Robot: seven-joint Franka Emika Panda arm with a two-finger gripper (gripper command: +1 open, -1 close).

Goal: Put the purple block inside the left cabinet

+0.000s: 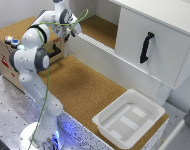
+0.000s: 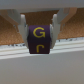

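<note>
Wrist view has the gripper (image 2: 39, 34) clamped on the purple block (image 2: 38, 40), hanging just above the low white front edge (image 2: 42, 54). Left cabinet (image 1: 97, 27) floor lies right beyond, so it probably needs to go forward, then release.

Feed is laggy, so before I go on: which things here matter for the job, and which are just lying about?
Job:
- purple block, held in the claw
- left cabinet, open, cork floor

Lying about:
- white tray
- cabinet door with black handle
- wooden box
</note>
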